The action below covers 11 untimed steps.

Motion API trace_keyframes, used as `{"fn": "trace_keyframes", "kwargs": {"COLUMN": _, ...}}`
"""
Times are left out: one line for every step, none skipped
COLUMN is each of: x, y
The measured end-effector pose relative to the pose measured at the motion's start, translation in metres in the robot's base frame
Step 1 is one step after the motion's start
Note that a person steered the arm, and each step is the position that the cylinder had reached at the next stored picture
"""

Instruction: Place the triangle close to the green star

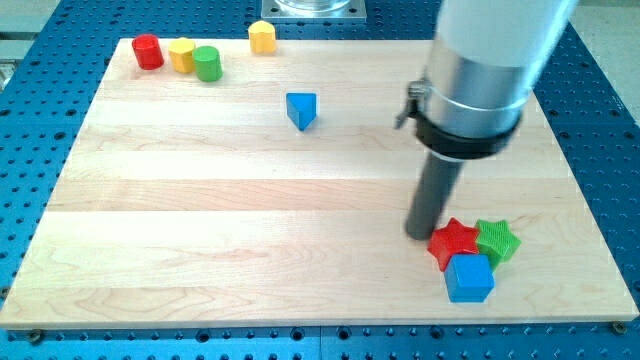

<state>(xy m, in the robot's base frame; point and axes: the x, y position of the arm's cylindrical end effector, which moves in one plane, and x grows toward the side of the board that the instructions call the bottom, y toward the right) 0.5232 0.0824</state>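
Note:
The blue triangle (pixel 301 109) lies on the wooden board in the upper middle of the view. The green star (pixel 497 241) lies at the lower right, touching a red star (pixel 454 241) on its left and a blue cube (pixel 469 277) below. My tip (pixel 420 234) rests on the board just left of the red star, far below and to the right of the blue triangle.
A red cylinder (pixel 148 51), a yellow block (pixel 182 55) and a green cylinder (pixel 207 63) stand in a row at the board's upper left. A yellow block (pixel 262 36) sits at the top edge. The wooden board (pixel 200 220) lies on a blue perforated table.

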Motion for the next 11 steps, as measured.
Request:
{"fn": "trace_keyframes", "kwargs": {"x": -0.038, "y": -0.115}}
{"fn": "trace_keyframes", "kwargs": {"x": -0.123, "y": -0.178}}
{"fn": "trace_keyframes", "kwargs": {"x": -0.168, "y": -0.143}}
{"fn": "trace_keyframes", "kwargs": {"x": -0.171, "y": -0.113}}
{"fn": "trace_keyframes", "kwargs": {"x": -0.193, "y": -0.107}}
{"fn": "trace_keyframes", "kwargs": {"x": -0.192, "y": -0.049}}
{"fn": "trace_keyframes", "kwargs": {"x": -0.202, "y": -0.020}}
{"fn": "trace_keyframes", "kwargs": {"x": -0.145, "y": -0.005}}
{"fn": "trace_keyframes", "kwargs": {"x": -0.072, "y": 0.025}}
{"fn": "trace_keyframes", "kwargs": {"x": -0.109, "y": 0.004}}
{"fn": "trace_keyframes", "kwargs": {"x": -0.095, "y": 0.028}}
